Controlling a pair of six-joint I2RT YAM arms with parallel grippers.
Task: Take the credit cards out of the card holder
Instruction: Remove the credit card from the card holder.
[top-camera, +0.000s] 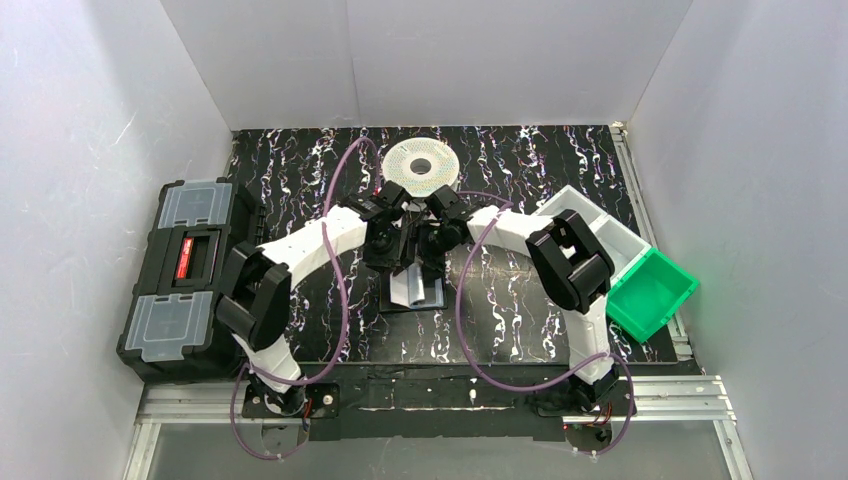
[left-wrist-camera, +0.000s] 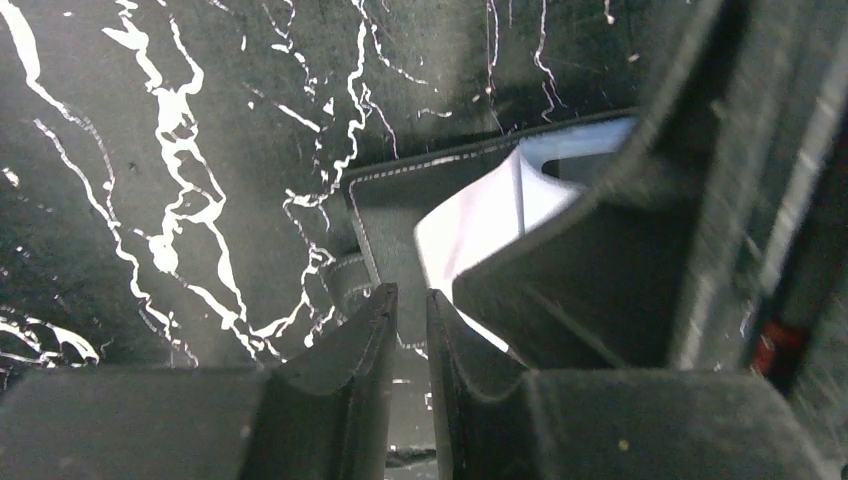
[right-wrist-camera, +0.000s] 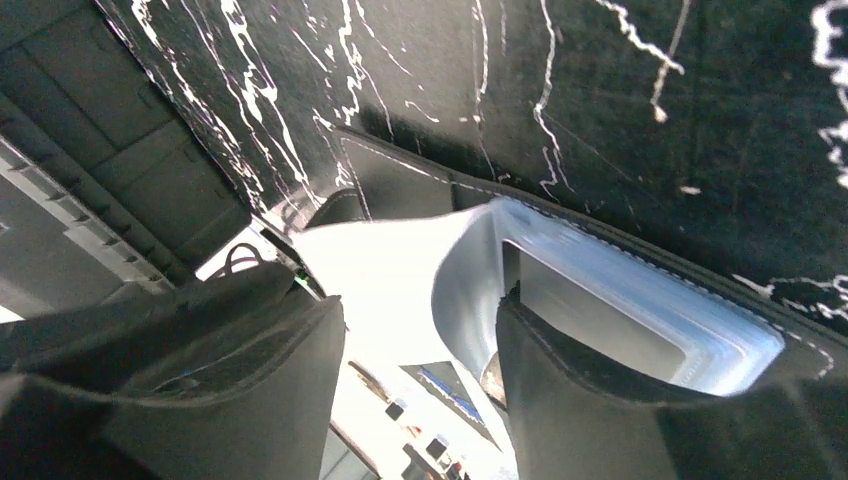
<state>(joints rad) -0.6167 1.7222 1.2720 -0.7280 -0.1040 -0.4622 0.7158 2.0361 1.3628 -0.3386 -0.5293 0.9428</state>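
Note:
The card holder (top-camera: 410, 292) lies open on the marbled black mat between both arms, with its bluish-grey sleeves up. In the left wrist view its black stitched flap (left-wrist-camera: 390, 200) and side tab (left-wrist-camera: 345, 283) show. My left gripper (left-wrist-camera: 412, 300) hovers just over the flap, jaws almost together with nothing between them. My right gripper (right-wrist-camera: 420, 310) is open. A pale sleeve page (right-wrist-camera: 400, 270) stands lifted between its fingers, and its right finger (right-wrist-camera: 600, 400) rests on the sleeve stack (right-wrist-camera: 650, 300). A flat greyish card shape (right-wrist-camera: 590, 315) sits inside a sleeve. No card lies outside the holder.
A big black toolbox (top-camera: 185, 275) stands at the left. A white perforated disc (top-camera: 420, 162) lies behind the grippers. A grey bin (top-camera: 595, 225) and a green bin (top-camera: 652, 292) stand at the right. The two grippers (top-camera: 410, 245) nearly touch each other.

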